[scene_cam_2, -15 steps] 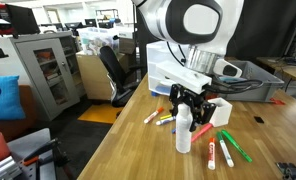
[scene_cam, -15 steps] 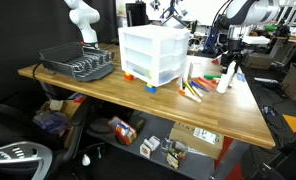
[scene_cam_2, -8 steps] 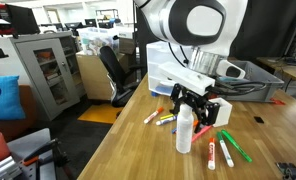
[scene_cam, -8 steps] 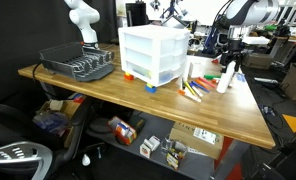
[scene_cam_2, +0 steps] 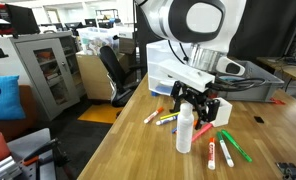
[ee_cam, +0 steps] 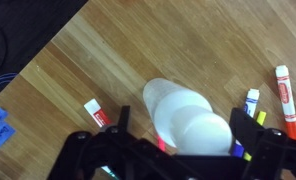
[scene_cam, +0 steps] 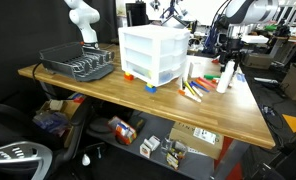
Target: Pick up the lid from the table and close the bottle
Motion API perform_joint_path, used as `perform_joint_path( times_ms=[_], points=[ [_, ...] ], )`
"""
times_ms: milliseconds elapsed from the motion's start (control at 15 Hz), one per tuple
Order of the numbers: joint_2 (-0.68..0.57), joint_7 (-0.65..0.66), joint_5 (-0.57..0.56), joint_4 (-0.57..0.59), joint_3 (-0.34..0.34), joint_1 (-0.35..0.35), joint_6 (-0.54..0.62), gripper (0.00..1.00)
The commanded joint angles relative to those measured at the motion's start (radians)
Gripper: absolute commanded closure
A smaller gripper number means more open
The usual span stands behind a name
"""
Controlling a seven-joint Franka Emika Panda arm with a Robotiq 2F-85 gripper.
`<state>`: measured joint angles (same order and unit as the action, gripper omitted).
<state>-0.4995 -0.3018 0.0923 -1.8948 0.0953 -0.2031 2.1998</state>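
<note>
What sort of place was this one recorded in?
Most likely a robotics lab inside an open-plan office. A second white robot arm stands behind the wooden table, and a grey cabinet and a black office chair stand on the floor nearby.

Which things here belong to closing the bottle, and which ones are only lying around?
For the job:
- bottle
- tool, open above it
- lid: I cannot make it out separately

Lying about:
- markers
- white drawer unit
- black rack
</note>
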Motion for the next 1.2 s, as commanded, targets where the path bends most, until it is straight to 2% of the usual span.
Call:
perform_joint_path(
  times_ms=[0, 933, 1000, 1133],
  points=[
    [0.038, -0.021, 0.023, -0.021, -0.024, -0.026, 0.014, 0.0],
    [0.253, 0.023, -0.016, -0.09, -0.013, 0.028, -0.004, 0.0],
    [0.215, 0.01, -0.001, -0.052, -0.014, 0.021, -0.006, 0.0],
    [0.224, 0.011, -0.002, -0.054, -0.014, 0.025, -0.006, 0.0]
  ],
)
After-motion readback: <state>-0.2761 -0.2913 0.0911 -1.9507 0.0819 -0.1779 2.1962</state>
